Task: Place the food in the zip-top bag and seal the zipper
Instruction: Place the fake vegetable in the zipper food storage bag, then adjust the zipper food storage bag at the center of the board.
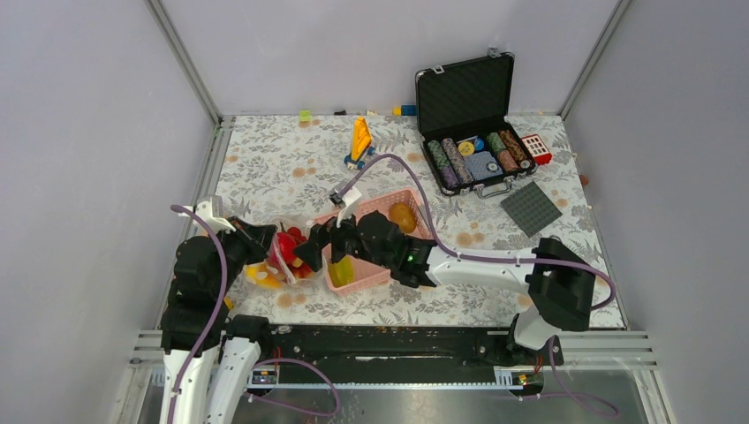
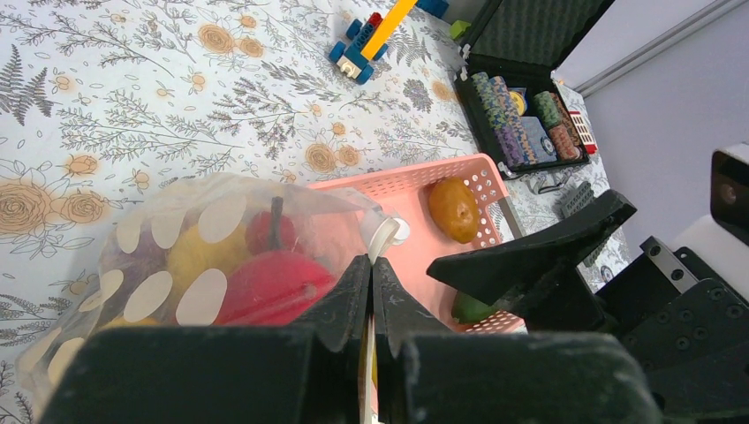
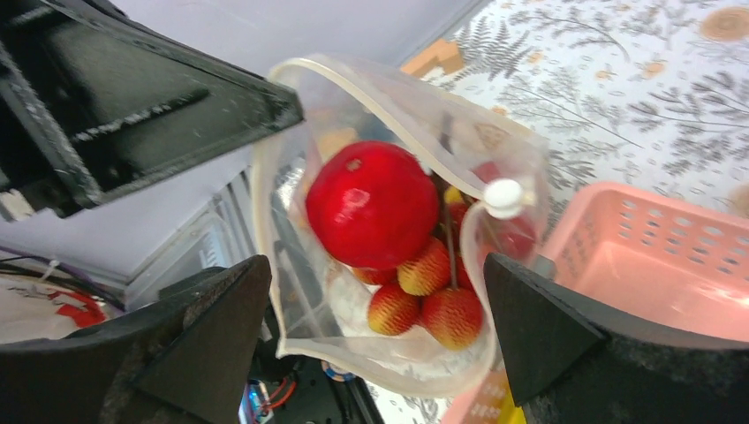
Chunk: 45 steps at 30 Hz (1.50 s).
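The clear dotted zip-top bag lies left of the pink basket, holding a red apple, small red-yellow fruits and yellow food. My left gripper is shut on the bag's zipper strip at the mouth edge; it also shows in the top view. The white slider sits on the rim. My right gripper is open, its fingers on either side of the open bag mouth, and shows in the top view. A brownish-yellow fruit and a green piece lie in the basket.
The pink slotted basket stands right of the bag, under my right arm. An open black case of poker chips, a grey plate and a blue-orange toy are at the back.
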Each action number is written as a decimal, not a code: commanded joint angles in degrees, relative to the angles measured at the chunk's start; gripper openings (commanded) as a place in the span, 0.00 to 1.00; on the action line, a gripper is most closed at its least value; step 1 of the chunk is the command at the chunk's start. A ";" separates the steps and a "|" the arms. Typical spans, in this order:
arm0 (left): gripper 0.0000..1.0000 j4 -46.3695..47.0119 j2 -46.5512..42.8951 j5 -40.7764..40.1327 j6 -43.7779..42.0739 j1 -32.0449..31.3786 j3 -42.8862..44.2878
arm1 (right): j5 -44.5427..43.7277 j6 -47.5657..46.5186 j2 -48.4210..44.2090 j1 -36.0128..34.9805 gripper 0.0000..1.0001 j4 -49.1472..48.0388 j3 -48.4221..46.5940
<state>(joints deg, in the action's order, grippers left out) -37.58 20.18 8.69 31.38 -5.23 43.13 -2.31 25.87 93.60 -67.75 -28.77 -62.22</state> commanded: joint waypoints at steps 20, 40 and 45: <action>0.00 3.48 -1.31 -0.81 0.26 1.10 1.31 | -7.42 2.07 6.63 -0.11 0.54 9.47 -3.08; 0.00 3.37 -1.77 -0.89 0.00 1.19 1.55 | -9.66 1.59 7.64 -0.11 0.00 12.99 -6.25; 0.00 -0.65 -2.07 -7.70 -0.63 1.25 3.14 | -4.18 0.58 3.20 -0.11 0.00 17.93 -9.01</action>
<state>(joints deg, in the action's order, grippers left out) -38.04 19.00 7.38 31.33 -5.10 43.16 -10.61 28.32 102.89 -67.77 -14.20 -66.50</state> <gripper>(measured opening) 0.010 0.022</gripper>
